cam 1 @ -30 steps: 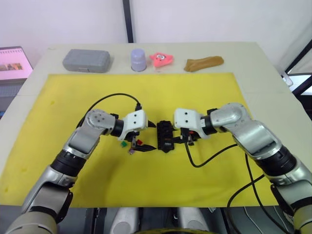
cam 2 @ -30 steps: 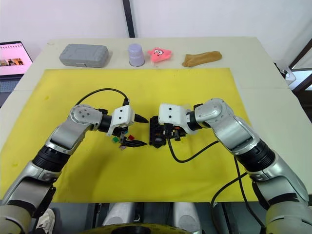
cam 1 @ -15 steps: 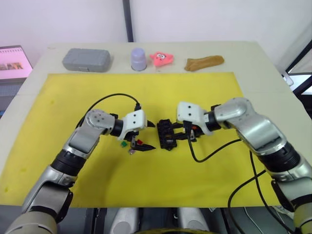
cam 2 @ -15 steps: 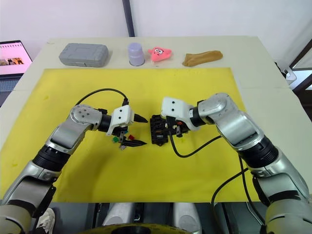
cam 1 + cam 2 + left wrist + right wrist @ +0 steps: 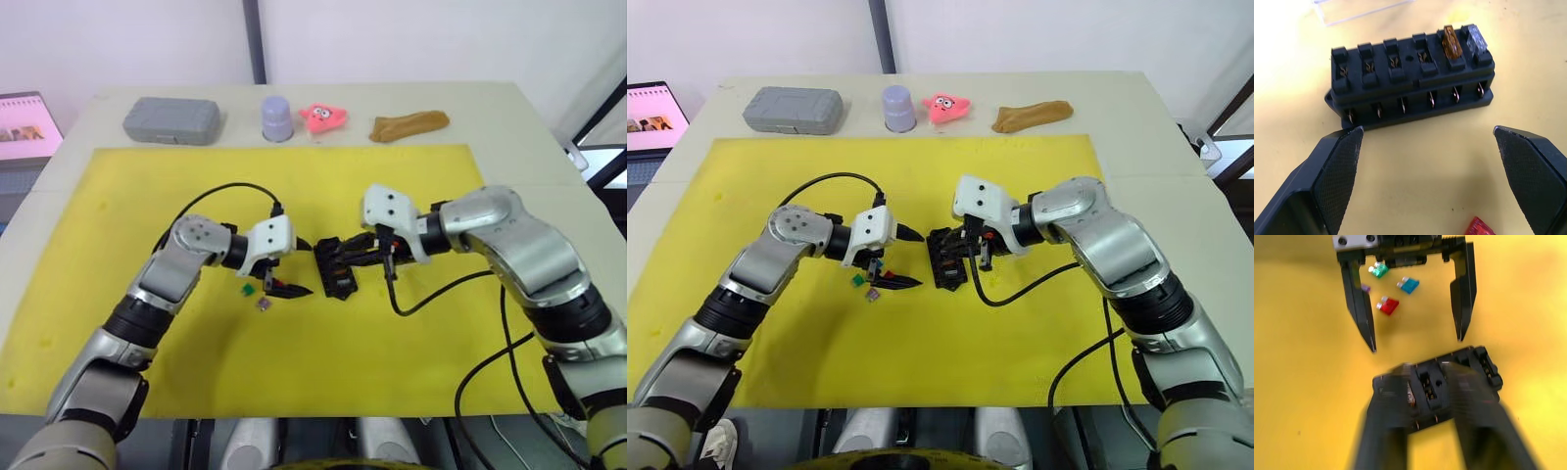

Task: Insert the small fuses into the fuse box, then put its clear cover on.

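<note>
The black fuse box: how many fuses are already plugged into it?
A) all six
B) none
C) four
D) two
D: in the left wrist view the fuse box holds an amber fuse and a clear fuse at one end; the other slots are empty.

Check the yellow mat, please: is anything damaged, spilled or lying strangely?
Nothing stands out. The fuse box sits flat with two fuses seated at one end, and loose fuses lie near the open left pincer.
</note>
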{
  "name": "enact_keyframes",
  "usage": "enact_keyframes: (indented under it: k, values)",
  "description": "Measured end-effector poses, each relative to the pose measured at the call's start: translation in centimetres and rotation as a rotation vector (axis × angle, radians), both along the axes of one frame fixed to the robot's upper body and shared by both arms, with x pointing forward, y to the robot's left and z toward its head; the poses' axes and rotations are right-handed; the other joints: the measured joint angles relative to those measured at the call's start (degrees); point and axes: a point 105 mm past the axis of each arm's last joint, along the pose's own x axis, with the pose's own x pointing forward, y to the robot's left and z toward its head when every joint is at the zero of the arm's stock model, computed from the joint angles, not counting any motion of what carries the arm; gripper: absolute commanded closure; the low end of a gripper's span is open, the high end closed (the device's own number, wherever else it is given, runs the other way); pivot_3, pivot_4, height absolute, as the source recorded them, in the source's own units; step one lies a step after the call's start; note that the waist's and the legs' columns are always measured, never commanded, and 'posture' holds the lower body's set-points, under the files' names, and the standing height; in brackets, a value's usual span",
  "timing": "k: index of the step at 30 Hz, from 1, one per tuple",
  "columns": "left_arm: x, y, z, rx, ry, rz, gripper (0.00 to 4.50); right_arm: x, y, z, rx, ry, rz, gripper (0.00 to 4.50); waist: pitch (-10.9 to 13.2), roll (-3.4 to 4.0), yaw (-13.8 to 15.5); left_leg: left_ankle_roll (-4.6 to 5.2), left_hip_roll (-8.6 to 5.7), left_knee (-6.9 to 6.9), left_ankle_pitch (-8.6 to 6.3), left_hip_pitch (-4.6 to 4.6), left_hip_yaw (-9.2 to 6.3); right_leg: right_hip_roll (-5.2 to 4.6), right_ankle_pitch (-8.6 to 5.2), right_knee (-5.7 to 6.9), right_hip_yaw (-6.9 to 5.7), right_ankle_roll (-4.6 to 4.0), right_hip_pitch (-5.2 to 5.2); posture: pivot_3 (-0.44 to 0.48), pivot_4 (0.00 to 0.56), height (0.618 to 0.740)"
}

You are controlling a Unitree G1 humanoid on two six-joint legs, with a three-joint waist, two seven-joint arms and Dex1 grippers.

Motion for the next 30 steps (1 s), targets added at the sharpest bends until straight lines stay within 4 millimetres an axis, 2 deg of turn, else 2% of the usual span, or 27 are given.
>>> enact_keyframes:
  k: [7, 16, 30]
  values:
    - [0.0, 0.0, -0.1, 0.0, 0.002, 0.002, 0.0, -0.1, -0.5, -1.9, 0.031, 0.054, -0.01, 4.47, 0.0, 0.0, -0.1, 0.0, 0.0, 0.0, 0.0, 0.0, 0.01, 0.0, 0.0, 0.0, 0.01, 0.0, 0.0, 0.0, 0.15, 0.74]
    - [0.0, 0.1, -0.1, 0.001, 0.002, 0.002, 0.0, -0.5, -0.9, -3.0, 0.038, 0.079, 0.004, 4.47, 0.0, 0.0, 0.0, 0.0, 0.0, 0.0, 0.0, 0.0, 0.0, 0.01, 0.0, 0.0, 0.0, 0.0, 0.0, 0.0, 0.15, 0.74]
    - [0.0, 0.1, -0.1, 0.002, 0.001, 0.001, 0.0, 0.0, -1.3, -4.3, -0.016, 0.012, 0.035, 4.47, 0.0, -0.01, 0.0, 0.01, 0.0, 0.01, -0.01, 0.34, -0.01, 0.01, 0.0, -0.03, -0.01, 0.0, 0.38, 0.0, 0.15, 0.74]
